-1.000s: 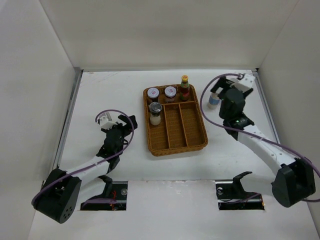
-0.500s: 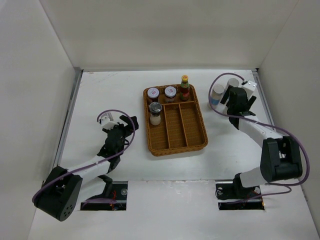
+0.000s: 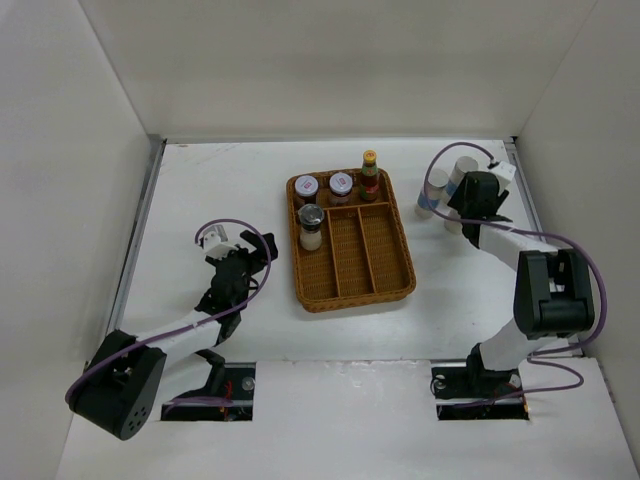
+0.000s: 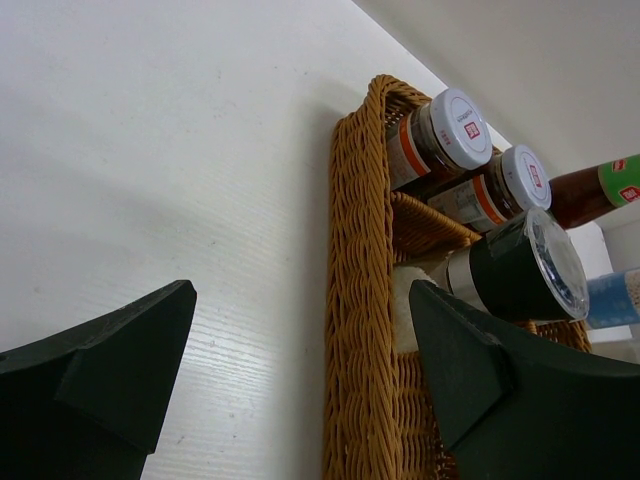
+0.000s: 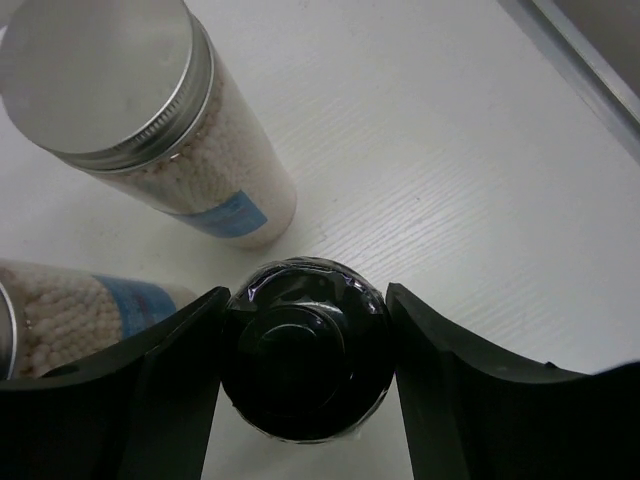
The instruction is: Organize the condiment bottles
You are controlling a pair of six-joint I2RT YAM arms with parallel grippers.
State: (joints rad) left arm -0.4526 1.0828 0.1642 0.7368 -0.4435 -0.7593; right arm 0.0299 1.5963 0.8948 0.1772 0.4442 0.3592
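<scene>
From above, the compartmented brown wicker tray [image 3: 350, 302] sits mid-tabletop [image 3: 220, 180], with bare white surface on its left, near and far sides. Its far row holds a short pale-lidded jar [image 3: 306, 187], a second such jar [image 3: 341, 184] and the red-brown sauce bottle with yellow cap [image 3: 370, 175]. A dark-capped shaker [image 3: 311, 226] stands at the far end of the left long compartment. The right hand [image 3: 465, 205] works in the cramped far right corner, close to the side wall.

The left wrist view shows the left hand [image 4: 300, 300] released, its fingers wide apart over bare tabletop just left of the tray's woven rim.

In the right wrist view the right hand is grasping a black-capped shaker [image 5: 305, 360], with pads against both sides of the cap. A white blue-banded silver-lidded cylinder [image 5: 150, 110] crowds its far side and another cylinder [image 5: 70, 305] its left. The tabletop's metal edge strip [image 5: 590, 60] runs on the right.
</scene>
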